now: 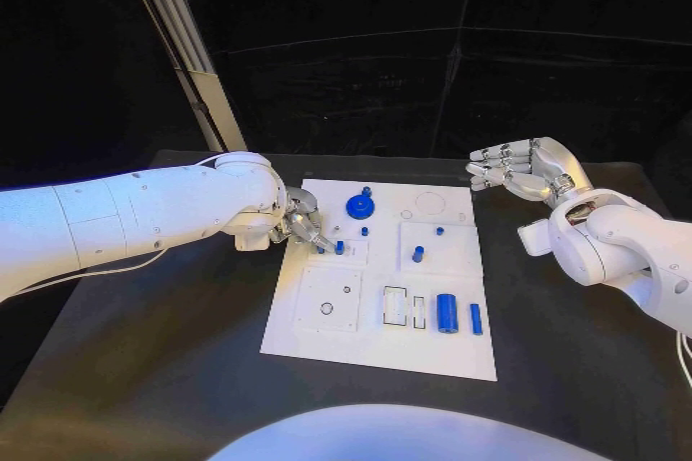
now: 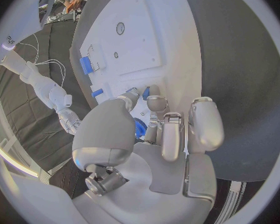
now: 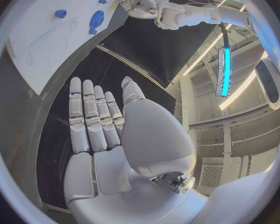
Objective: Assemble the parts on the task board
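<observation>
The left robot hand [image 1: 300, 227] pinches a small blue peg [image 1: 339, 247] upright at the task board [image 1: 332, 341]'s left edge; the right robot hand [image 1: 522, 169] hovers released, well apart.

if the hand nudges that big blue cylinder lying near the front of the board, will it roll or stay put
The big blue cylinder lies on its side on the flat white task board, so it would probably roll sideways. It looks rigid and smooth, possibly slippery to pinch. The thin blue pin beside it might stop it.

Peg [image 1: 339, 247] partly behind left hand [image 1: 299, 224]
</observation>
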Controlling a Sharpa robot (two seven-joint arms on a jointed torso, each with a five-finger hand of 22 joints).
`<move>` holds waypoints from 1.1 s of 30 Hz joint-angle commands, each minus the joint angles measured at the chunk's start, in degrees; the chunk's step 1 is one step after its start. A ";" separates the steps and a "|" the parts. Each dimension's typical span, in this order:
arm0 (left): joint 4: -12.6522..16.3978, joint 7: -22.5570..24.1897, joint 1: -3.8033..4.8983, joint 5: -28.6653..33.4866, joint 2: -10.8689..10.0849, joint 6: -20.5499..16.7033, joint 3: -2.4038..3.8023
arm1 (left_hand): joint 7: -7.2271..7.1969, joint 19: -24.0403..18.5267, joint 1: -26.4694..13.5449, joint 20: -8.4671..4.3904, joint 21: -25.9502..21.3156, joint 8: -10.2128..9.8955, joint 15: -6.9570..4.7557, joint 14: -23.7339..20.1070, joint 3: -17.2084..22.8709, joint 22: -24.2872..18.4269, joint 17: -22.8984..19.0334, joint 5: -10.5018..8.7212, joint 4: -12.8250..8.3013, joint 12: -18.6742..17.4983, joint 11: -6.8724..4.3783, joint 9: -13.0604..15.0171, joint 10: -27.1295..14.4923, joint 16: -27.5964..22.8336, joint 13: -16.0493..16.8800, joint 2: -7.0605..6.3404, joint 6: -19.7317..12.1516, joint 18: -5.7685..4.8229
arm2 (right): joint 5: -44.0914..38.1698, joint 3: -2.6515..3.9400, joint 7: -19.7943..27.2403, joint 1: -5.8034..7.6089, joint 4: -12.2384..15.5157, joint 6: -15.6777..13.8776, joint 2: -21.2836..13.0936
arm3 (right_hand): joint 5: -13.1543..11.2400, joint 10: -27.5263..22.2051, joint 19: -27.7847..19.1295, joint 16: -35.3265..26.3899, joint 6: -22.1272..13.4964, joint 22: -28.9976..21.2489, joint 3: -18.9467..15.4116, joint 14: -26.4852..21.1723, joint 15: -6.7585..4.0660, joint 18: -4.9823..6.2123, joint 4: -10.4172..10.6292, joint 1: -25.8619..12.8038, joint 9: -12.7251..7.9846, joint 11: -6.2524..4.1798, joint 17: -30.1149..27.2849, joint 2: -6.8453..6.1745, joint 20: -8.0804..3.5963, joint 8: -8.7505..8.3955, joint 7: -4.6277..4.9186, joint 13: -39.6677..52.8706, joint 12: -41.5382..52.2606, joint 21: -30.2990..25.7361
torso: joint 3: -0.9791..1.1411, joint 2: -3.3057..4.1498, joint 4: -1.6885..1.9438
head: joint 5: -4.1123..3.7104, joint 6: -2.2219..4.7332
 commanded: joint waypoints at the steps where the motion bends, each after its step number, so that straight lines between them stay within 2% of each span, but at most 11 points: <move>1: 0.00 -0.96 -0.18 0.15 -0.10 1.23 -0.14 | -0.04 0.04 -0.68 0.38 -0.30 -0.11 0.27 6.16 -0.37 -0.07 15.09 0.17 0.26 0.33 -0.08 0.12 -0.02 0.18 0.09 -0.47 0.40 0.26 | 0.12 0.04 0.24 0.10 0.06 0.45 0.04 | -0.18 -0.51 0.31 -0.35 -0.26 -0.05 -0.25 -0.50 0.04 0.49 0.01 -0.45 -0.04 -0.04 -0.05 0.34 0.27 -0.08 0.14 -0.09 0.35 -0.19 | -0.03 -0.01 0.01 | -0.04 -0.03; 9: 0.03 -1.20 -0.17 0.15 -0.36 0.91 -0.14 | -0.18 0.05 -2.67 0.30 -0.36 0.08 0.16 6.16 -1.91 -0.06 15.09 0.17 0.33 0.47 -0.20 0.24 0.02 0.18 0.12 -0.76 0.63 0.27 | 0.12 0.03 0.26 0.10 -0.03 0.45 0.13 | -0.18 -0.51 0.31 -0.35 -0.26 -0.05 -0.25 -0.50 0.04 0.49 0.01 -0.45 -0.04 -0.04 -0.05 0.34 0.27 -0.08 0.14 -0.09 0.35 -0.19 | -0.05 -0.01 0.02 | -0.15 -0.04; 16: 0.23 -0.45 -0.17 0.15 -0.79 -0.54 -0.12 | -0.31 0.06 -5.09 0.18 -0.49 0.25 0.05 6.16 -5.85 -0.10 15.09 0.15 0.26 0.56 -0.30 0.40 -0.02 0.18 0.05 -0.58 0.56 0.29 | 0.12 0.03 0.28 0.10 -0.11 0.45 0.19 | -0.18 -0.51 0.31 -0.35 -0.26 -0.05 -0.25 -0.50 0.04 0.49 0.01 -0.45 -0.04 -0.04 -0.05 0.34 0.27 -0.08 0.14 -0.09 0.35 -0.19 | -0.02 0.01 0.03 | -0.13 -0.05; 29: 1.18 2.11 0.04 1.74 -2.37 -2.65 -0.06 | -0.25 -0.15 -3.62 0.16 -1.03 0.23 0.06 6.16 -7.23 -0.72 15.09 0.18 -0.01 0.33 -0.27 0.46 -0.34 0.18 -0.42 0.32 0.18 0.41 | 0.12 0.03 0.31 0.09 -0.25 0.48 0.27 | -0.19 -0.57 0.31 -0.35 -0.32 -0.09 -0.28 -0.55 0.06 0.49 -0.02 -0.47 -0.04 -0.02 -0.09 0.34 0.29 -0.08 0.16 -0.08 0.39 -0.26 | -0.03 -0.02 0.01 | -0.24 -0.16; 33: 1.40 4.21 0.29 2.91 -2.92 -4.31 -0.03 | 0.02 -0.73 -2.11 0.26 -2.31 0.08 0.21 5.96 -8.18 -2.28 14.29 0.19 0.02 -0.89 -0.05 0.48 -1.68 -0.22 -2.36 0.76 -0.65 0.71 | 0.12 0.03 0.32 0.09 -0.29 0.47 0.27 | -0.19 -0.57 0.31 -0.35 -0.32 -0.09 -0.28 -0.55 0.06 0.49 -0.02 -0.47 -0.04 -0.02 -0.09 0.34 0.29 -0.08 0.16 -0.08 0.39 -0.26 | -0.02 -0.02 0.04 | -0.31 -0.20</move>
